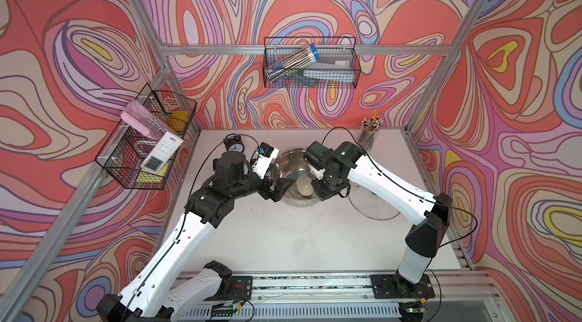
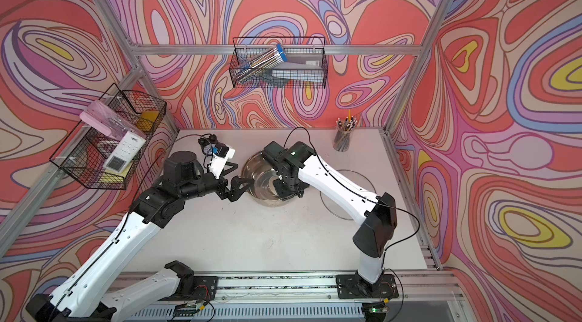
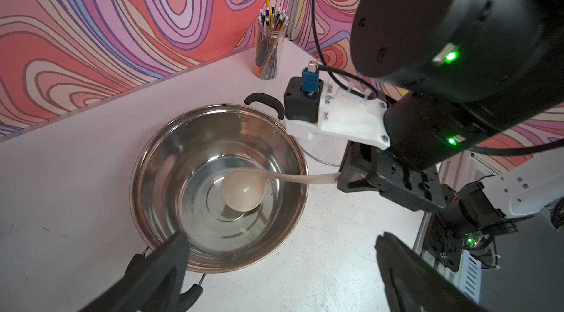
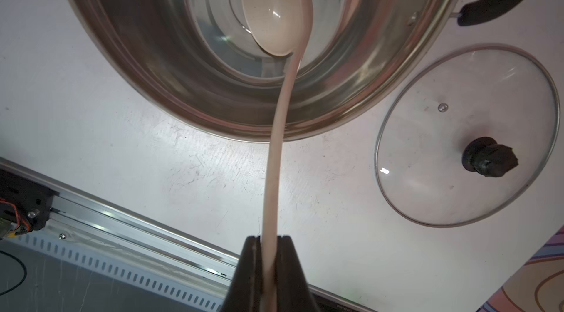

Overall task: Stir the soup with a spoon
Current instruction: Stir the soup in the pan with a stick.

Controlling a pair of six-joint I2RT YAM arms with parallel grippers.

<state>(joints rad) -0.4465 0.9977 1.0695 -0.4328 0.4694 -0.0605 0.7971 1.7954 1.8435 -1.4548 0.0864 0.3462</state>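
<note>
A steel pot (image 1: 291, 155) (image 3: 143, 173) with black handles stands mid-table and holds no liquid. The cream-white spoon (image 3: 242, 191) (image 4: 274, 11) (image 1: 305, 187) has its round bowl down in the pot's bottom. Its slim handle rises over the rim into my right gripper (image 4: 270, 237) (image 1: 318, 185), which is shut on the handle's end. My left gripper (image 3: 280, 238) (image 1: 282, 189) (image 2: 241, 188) stands wide open at the pot's left side, holding nothing, with one finger (image 3: 171, 252) over the rim near a pot handle.
A glass lid (image 4: 467, 136) (image 1: 376, 210) with a black knob lies flat right of the pot, partly under my right arm. A cup of pencils (image 1: 370, 134) stands at the back right and an alarm clock (image 1: 234, 144) at the back left. Wire baskets (image 1: 310, 62) (image 1: 148, 137) hang on the walls.
</note>
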